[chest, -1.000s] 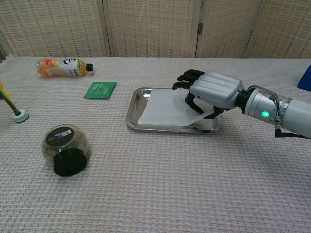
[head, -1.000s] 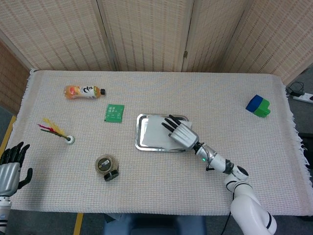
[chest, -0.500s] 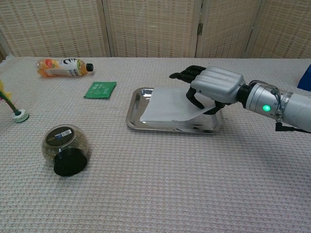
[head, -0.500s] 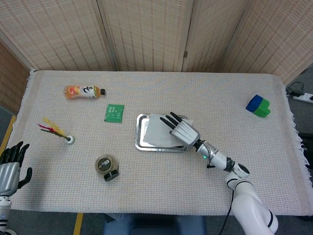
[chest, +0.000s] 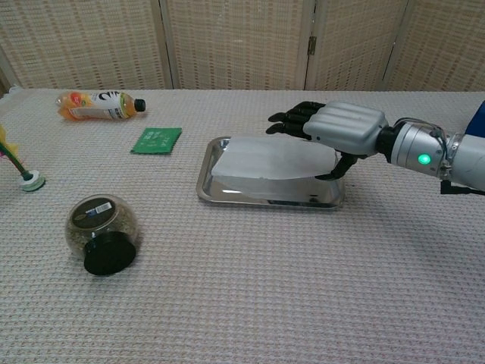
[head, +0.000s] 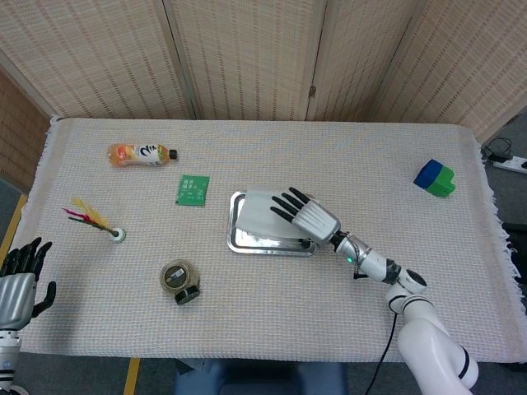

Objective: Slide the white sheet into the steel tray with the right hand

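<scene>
Having loosened its pinch on the white sheet's right edge, my right hand (chest: 342, 129) sits over the right end of the steel tray (chest: 206, 182), thumb below the paper and the dark fingers (chest: 292, 120) laid across its top, but the sheet is no longer pinched. From the chest view the sheet is lifted off the tray floor and hangs roughly level above it, with a shadow visible underneath; from the head view it covers most of the tray and seems to stay within the rim, though I cannot tell whether its far left corner overhangs. To finish well, I judge I should let the paper settle flat, then draw the hand away gently, because thin paper can flutter or drag out with the fingers if I pull away fast. Further out, a green card (head: 192, 190) lies left of the tray and a round jar (chest: 101, 224) lies nearer me. My left hand (head: 18, 284) rests empty, fingers apart, at the table's left edge.
</scene>
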Controlling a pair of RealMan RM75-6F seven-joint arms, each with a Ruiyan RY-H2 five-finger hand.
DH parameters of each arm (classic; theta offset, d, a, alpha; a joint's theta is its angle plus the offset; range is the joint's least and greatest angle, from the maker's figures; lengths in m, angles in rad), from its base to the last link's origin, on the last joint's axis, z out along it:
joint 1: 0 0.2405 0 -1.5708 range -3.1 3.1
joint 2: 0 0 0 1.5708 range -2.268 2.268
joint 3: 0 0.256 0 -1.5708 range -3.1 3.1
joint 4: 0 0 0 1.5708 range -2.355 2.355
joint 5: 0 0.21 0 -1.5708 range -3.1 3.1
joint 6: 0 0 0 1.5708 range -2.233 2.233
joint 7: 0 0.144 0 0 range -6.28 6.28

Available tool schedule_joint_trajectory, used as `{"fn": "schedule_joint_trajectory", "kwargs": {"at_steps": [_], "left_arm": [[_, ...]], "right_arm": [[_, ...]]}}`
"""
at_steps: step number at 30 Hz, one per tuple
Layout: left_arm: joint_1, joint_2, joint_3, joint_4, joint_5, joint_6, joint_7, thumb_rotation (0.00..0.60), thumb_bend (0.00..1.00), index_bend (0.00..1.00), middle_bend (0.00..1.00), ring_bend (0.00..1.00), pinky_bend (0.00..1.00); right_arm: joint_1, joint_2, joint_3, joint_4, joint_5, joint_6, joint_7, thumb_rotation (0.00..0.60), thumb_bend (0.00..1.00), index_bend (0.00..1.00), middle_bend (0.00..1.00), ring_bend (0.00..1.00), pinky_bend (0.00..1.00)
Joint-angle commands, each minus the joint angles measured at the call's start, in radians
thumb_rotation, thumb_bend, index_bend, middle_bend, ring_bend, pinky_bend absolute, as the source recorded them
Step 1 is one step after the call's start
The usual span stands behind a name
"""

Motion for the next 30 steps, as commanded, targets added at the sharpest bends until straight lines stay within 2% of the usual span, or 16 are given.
{"fn": "schedule_joint_trajectory", "kwargs": {"at_steps": [1,10,22,24,27,30], "left_arm": [[0.000,0.001,0.000,0.001,0.001,0.000,-0.002,0.600,0.58,0.00,0.00,0.00,0.00],[0.001,-0.001,-0.002,0.005,0.000,0.003,-0.001,0.600,0.58,0.00,0.00,0.00,0.00],[0.001,-0.009,0.001,0.002,0.010,0.012,0.018,0.600,0.58,0.00,0.00,0.00,0.00],[0.002,-0.009,0.001,0.001,0.011,0.013,0.018,0.600,0.58,0.00,0.00,0.00,0.00],[0.001,-0.010,0.002,0.000,0.013,0.013,0.017,0.600,0.58,0.00,0.00,0.00,0.00],[0.001,-0.010,0.003,-0.001,0.015,0.014,0.016,0.600,0.58,0.00,0.00,0.00,0.00]], "right_arm": [[0.005,0.002,-0.002,-0.006,-0.003,0.004,0.007,0.600,0.32,0.00,0.00,0.00,0.00],[0.012,0.037,-0.042,-0.027,-0.050,0.086,0.096,0.600,0.28,0.00,0.00,0.00,0.00],[-0.033,0.116,-0.103,-0.068,-0.108,0.160,0.072,0.600,0.28,0.00,0.00,0.00,0.00],[-0.040,0.130,-0.097,-0.080,-0.103,0.180,0.070,0.600,0.28,0.00,0.00,0.00,0.00],[-0.063,0.150,-0.042,-0.147,-0.044,0.191,0.126,0.600,0.28,0.00,0.00,0.00,0.00],[-0.077,0.173,0.005,-0.242,0.014,0.150,0.153,0.600,0.27,0.00,0.02,0.00,0.00]]}}
